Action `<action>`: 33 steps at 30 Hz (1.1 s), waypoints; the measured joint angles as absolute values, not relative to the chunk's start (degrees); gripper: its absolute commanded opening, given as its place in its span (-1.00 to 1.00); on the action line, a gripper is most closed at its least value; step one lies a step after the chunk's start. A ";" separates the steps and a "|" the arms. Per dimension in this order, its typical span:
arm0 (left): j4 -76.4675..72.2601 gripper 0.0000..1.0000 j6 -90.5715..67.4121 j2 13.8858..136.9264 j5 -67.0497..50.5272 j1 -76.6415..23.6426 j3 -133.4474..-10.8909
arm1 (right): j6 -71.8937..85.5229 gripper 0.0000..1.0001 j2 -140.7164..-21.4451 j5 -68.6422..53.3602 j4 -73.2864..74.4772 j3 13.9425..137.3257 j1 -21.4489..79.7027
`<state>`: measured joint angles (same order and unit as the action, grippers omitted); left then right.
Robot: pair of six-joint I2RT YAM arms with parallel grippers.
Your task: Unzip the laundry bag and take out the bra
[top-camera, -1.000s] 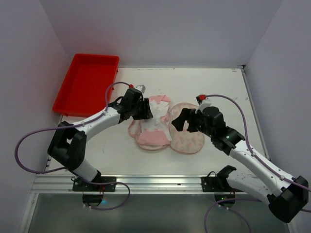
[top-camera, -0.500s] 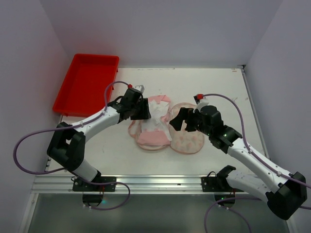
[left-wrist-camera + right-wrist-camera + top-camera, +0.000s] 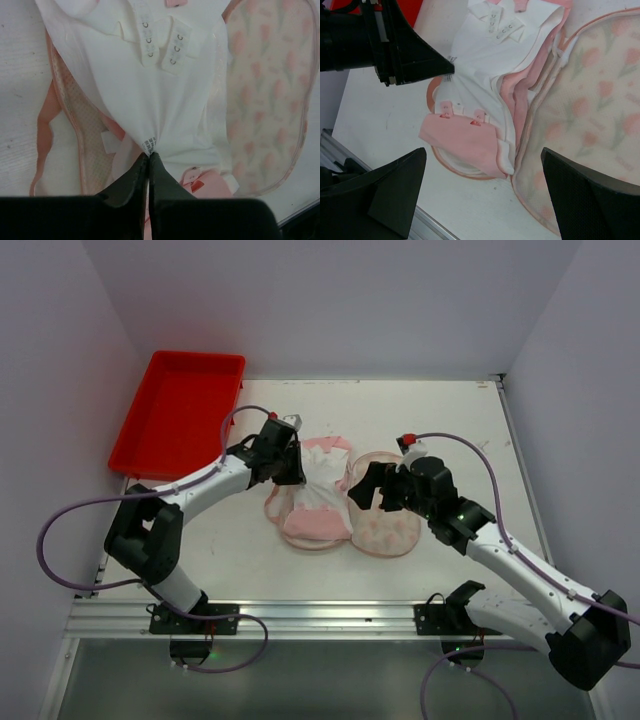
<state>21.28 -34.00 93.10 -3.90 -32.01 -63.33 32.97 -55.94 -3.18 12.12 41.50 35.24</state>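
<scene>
The laundry bag (image 3: 388, 520) lies unzipped and spread flat, its cream tulip-print half on the right; it also shows in the left wrist view (image 3: 265, 95) and the right wrist view (image 3: 592, 115). The bra (image 3: 315, 502), white and pale pink with hook tabs, lies on the bag's left half. My left gripper (image 3: 297, 472) is shut on a pinch of the bra's white fabric (image 3: 165, 100) at its tips (image 3: 150, 153). My right gripper (image 3: 365, 490) is open and empty, hovering (image 3: 482, 165) over the bra's pink fold (image 3: 465, 142) and the bag's middle seam.
A red tray (image 3: 180, 410) stands at the back left, touching the left wall. Walls close in the table on the left, back and right. The metal rail (image 3: 300, 618) runs along the near edge.
My left gripper has closed on the white fabric. My right gripper has shifted a little to the left, staying open.
</scene>
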 measured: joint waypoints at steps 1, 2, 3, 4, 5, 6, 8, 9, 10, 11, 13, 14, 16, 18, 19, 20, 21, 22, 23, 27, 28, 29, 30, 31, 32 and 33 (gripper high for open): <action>21.32 -1.00 -33.80 93.10 -4.14 -32.01 -63.70 | 32.97 0.97 -56.01 -3.18 12.10 41.50 35.24; 21.41 -1.00 -33.61 93.10 -4.27 -32.01 -64.01 | 32.95 0.97 -56.21 -3.18 12.05 41.50 35.24; 21.54 -1.00 -33.39 93.10 -4.40 -32.01 -64.31 | 32.95 0.97 -56.40 -3.18 12.01 41.52 35.24; 21.63 -1.00 -33.34 93.08 -4.56 -32.01 -64.53 | 32.93 0.97 -56.66 -3.18 12.01 41.54 35.24; 21.80 -1.00 -33.32 93.01 -4.71 -32.01 -64.69 | 32.93 0.97 -56.90 -3.16 11.99 41.56 35.24; 22.06 -1.00 -33.30 92.84 -4.93 -32.01 -64.84 | 32.91 0.97 -57.14 -3.16 12.01 41.58 35.24; 22.35 -1.00 -33.26 92.16 -5.65 -32.01 -64.93 | 32.80 0.97 -57.76 -3.16 12.08 41.95 35.24; 22.39 -1.00 -33.19 91.59 -6.07 -32.01 -64.95 | 32.75 0.97 -58.06 -3.14 12.05 42.30 35.24; 22.39 -1.00 -33.12 91.02 -6.44 -32.01 -64.97 | 32.71 0.97 -58.30 -3.14 12.01 42.68 35.24; 22.48 -1.00 -33.08 90.30 -6.94 -32.01 -65.12 | 32.64 0.97 -58.61 -3.14 12.03 43.11 35.24; 22.61 -1.00 -32.75 88.68 -8.12 -32.01 -65.58 | 32.53 0.97 -59.20 -3.14 11.94 43.83 35.24; 22.76 -1.00 -32.67 87.83 -8.78 -32.01 -65.93 | 32.53 0.97 -59.40 -3.16 11.94 44.14 35.22; 22.90 -1.00 -32.21 86.08 -9.80 -32.01 -66.67 | 32.51 0.97 -59.64 -3.14 11.94 44.49 35.22; 22.92 -1.00 -31.83 84.36 -10.46 -32.01 -67.22 | 32.51 0.97 -59.61 -3.14 11.97 44.58 35.22; 22.98 -1.00 -31.77 83.40 -10.59 -32.01 -67.51 | 32.49 0.97 -59.61 -3.14 11.97 44.62 35.20; 23.22 -1.00 -31.66 82.52 -10.66 -32.01 -68.01 | 32.47 0.97 -59.61 -3.14 12.01 44.66 35.18; 23.44 -1.00 -31.59 81.84 -10.66 -32.01 -68.60 | 32.42 0.97 -59.61 -3.14 11.99 44.71 35.18; 23.86 -1.00 -31.29 81.21 -10.33 -32.01 -69.43 | 32.34 0.97 -59.55 -3.11 12.01 44.75 35.18; 24.29 -1.00 -30.87 80.64 -9.93 -31.99 -70.37 | 32.29 0.97 -59.44 -3.07 12.03 44.77 35.18; 26.37 -1.00 -29.67 79.15 -7.31 -31.46 -74.91 | 32.05 0.97 -57.91 -2.98 12.40 44.77 35.11; 26.79 -1.00 -29.12 78.94 -6.87 -30.98 -76.07 | 32.05 0.97 -57.34 -2.96 12.45 44.77 35.11; 27.49 -1.00 -28.56 78.81 -6.37 -30.37 -77.34 | 32.03 0.97 -56.62 -2.96 12.47 44.77 35.07; 28.16 -1.00 -27.59 78.81 -5.72 -29.65 -78.72 | 32.01 0.97 -55.86 -2.94 12.49 44.77 35.07; 28.53 -1.00 -26.81 78.81 -5.13 -28.93 -79.72 | 31.97 0.97 -55.16 -2.92 12.53 44.77 35.07; 29.43 -1.00 -25.39 78.81 -4.23 -27.77 -81.38 | 31.88 0.97 -54.28 -2.87 12.58 44.77 35.07; 30.11 -1.00 -24.12 78.83 -3.40 -26.85 -82.56 | 31.86 0.97 -53.78 -2.79 12.64 44.77 35.07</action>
